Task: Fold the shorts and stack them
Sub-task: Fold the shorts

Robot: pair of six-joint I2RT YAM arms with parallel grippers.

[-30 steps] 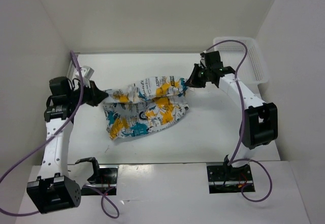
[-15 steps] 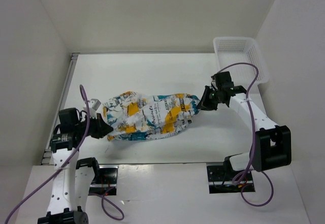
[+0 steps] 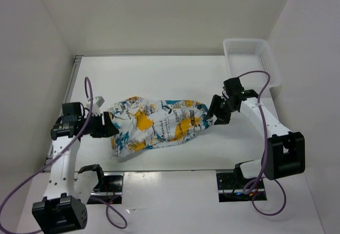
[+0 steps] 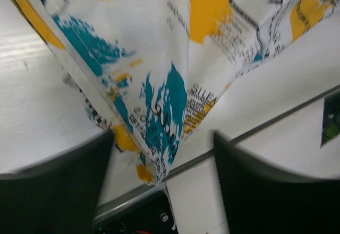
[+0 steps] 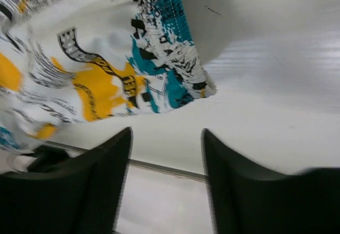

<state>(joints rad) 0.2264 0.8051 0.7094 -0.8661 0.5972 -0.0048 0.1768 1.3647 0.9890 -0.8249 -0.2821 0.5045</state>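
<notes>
- Closest to the arm bases, the left end effector [image 3: 110, 127] sits at the left end of the shorts [image 3: 159, 123]. Its fingers [image 4: 58, 186] are spread wide and clamp nothing. In the left wrist view, a corner of the cloth shows in the gap between them, unpinched.
- The shorts lie on the white table [image 3: 159, 75] between the two arms, drawn out left to right as a long, rumpled band. They sit nearer the front edge than the back wall.
- The cloth looks thin, light and limp, with creases and a sagging outline. It will likely drape and bunch rather than hold a fold, and a single pinch would let the rest trail.
- The best holds appear to be the two ends, on the thicker gathered edge seen in the right wrist view. One end effector would take each end so the fabric stays taut.
- Slightly further back, the right end effector [image 3: 215, 113] rests just beside the right end of the shorts. Its fingers are also wide apart and hold nothing.
- Furthest away, a white plastic mesh basket [image 3: 244, 42] stands in the back right corner, well apart from the shorts.
</notes>
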